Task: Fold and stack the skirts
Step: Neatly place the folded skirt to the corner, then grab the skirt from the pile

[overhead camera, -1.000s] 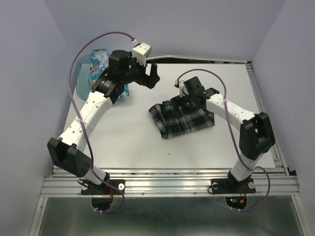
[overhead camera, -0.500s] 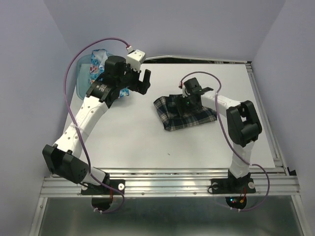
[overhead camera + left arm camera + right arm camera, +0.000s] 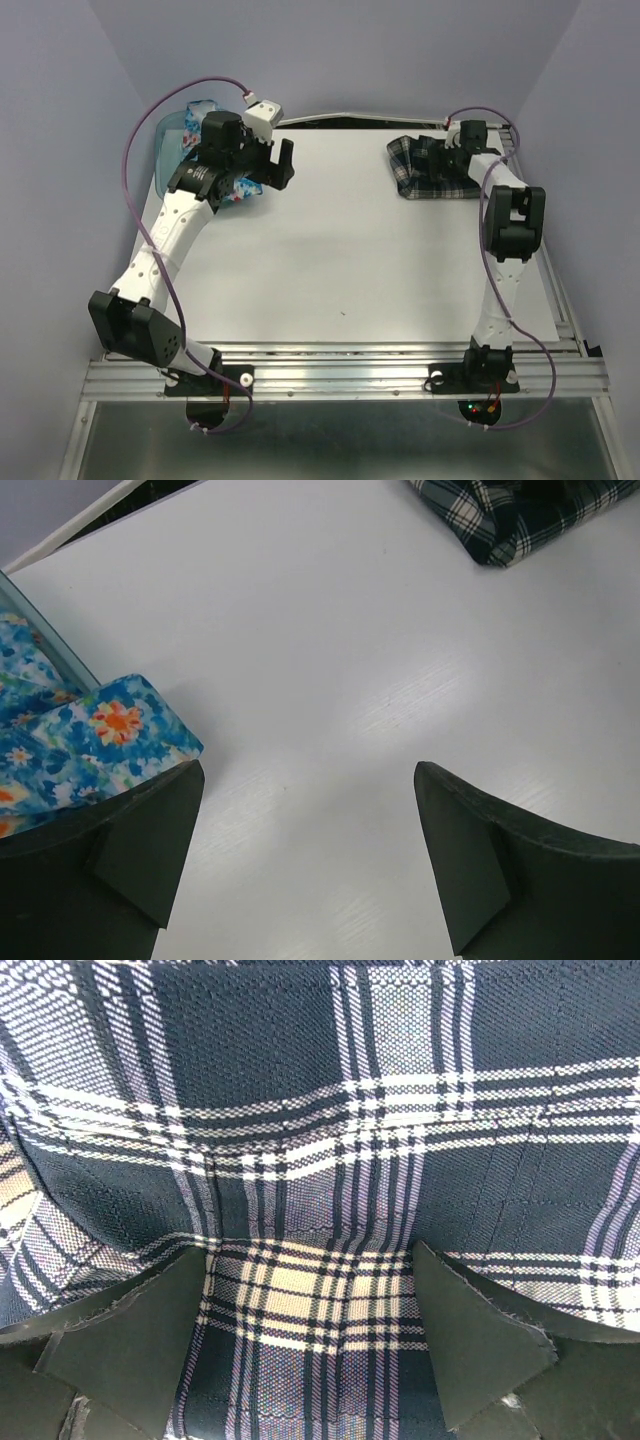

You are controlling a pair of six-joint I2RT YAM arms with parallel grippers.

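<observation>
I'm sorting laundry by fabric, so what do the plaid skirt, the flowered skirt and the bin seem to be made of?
Plaid skirt: matte woven cloth. Single threads show in the right wrist view, so it is likely cotton or a blend.
Flowered skirt: soft, matte printed fabric that drapes in folds. The fibre is unclear.
Bin: smooth teal plastic by the look, since its wall is translucent.
</observation>
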